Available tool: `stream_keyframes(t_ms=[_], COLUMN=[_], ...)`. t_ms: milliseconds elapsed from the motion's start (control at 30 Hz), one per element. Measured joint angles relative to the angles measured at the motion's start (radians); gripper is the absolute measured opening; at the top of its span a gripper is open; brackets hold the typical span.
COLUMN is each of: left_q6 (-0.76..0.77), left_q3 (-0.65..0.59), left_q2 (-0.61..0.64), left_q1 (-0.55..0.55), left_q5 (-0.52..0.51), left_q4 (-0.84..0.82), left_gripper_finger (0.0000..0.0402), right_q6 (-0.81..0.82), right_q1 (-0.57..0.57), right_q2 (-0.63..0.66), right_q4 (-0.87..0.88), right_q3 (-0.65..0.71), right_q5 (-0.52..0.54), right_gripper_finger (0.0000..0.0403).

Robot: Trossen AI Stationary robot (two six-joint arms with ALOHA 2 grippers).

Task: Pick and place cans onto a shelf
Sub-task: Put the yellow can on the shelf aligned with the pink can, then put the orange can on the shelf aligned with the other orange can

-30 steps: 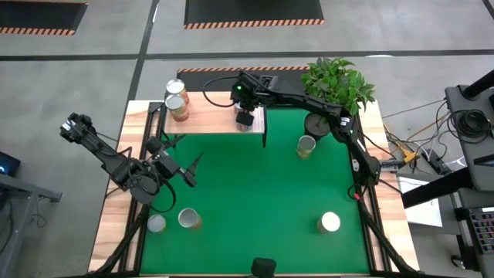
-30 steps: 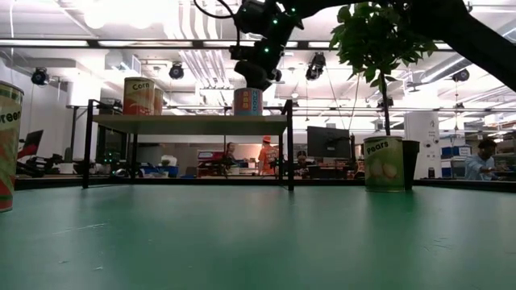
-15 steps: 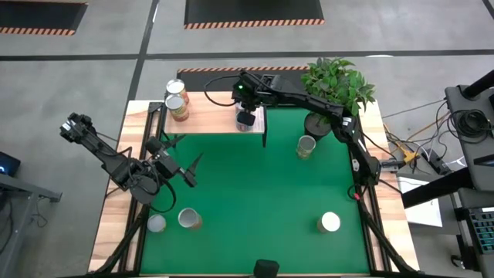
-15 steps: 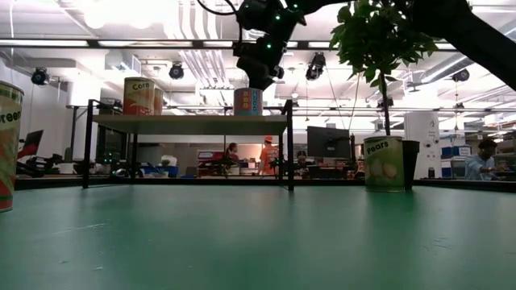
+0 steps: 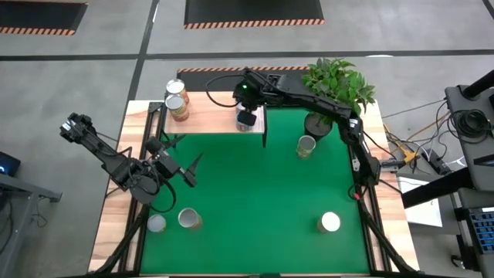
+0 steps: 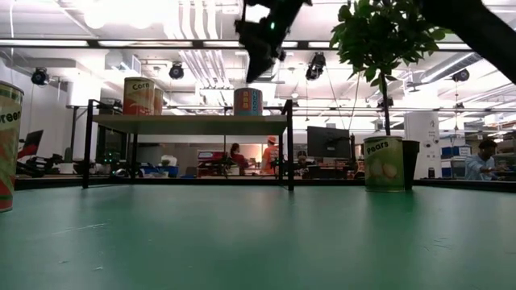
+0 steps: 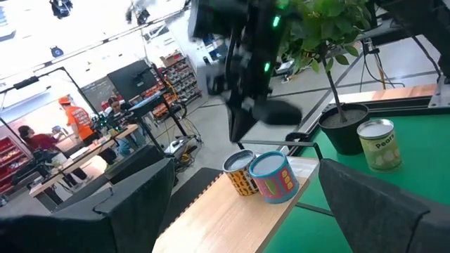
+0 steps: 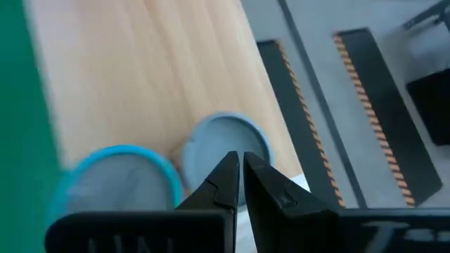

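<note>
The shelf (image 5: 208, 116), a light wood plank on thin black legs, stands at the far side of the green mat. Two cans (image 5: 177, 99) stand on its left end. Two more stand on its right end, a blue-rimmed can (image 8: 119, 179) and a grey-topped can (image 8: 225, 144). My right gripper (image 8: 239, 160) is shut and empty, above these two and clear of them; in the low view (image 6: 254, 68) it hangs over the can (image 6: 247, 101). My left gripper (image 5: 191, 171) is open and empty over the mat's left part.
Loose cans stand on the mat: a "Pears" can (image 5: 306, 145) near the dark plant pot (image 5: 316, 123), one at the near right (image 5: 330, 222), and two at the near left (image 5: 187, 218) (image 5: 157, 224). The mat's middle is bare. People show in the room beyond.
My right gripper has gone straight up from the top of the can at the shelf's right end and now hangs clear above it. The can has stayed upright on the shelf.
</note>
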State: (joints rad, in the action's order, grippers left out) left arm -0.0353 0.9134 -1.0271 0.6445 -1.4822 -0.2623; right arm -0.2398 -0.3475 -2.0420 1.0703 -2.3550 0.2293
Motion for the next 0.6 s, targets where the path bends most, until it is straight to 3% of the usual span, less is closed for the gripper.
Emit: stream_keyframes(t_ms=[233,600], left_q6=[0.047,0.207], left_q3=[0.0,0.001], left_q2=[0.0,-0.008], left_q1=[0.0,0.001], left_q5=[0.112,0.289], left_q4=[0.0,0.042], left_gripper_finger=[0.0336,0.0336], right_q6=[0.04,0.13], right_q1=[0.144,0.515], right_q2=[0.117,0.208], right_q4=[0.073,0.17], right_q3=[0.002,0.04], right_q5=[-0.001,0.007], right_gripper_finger=[0.0012,0.0012])
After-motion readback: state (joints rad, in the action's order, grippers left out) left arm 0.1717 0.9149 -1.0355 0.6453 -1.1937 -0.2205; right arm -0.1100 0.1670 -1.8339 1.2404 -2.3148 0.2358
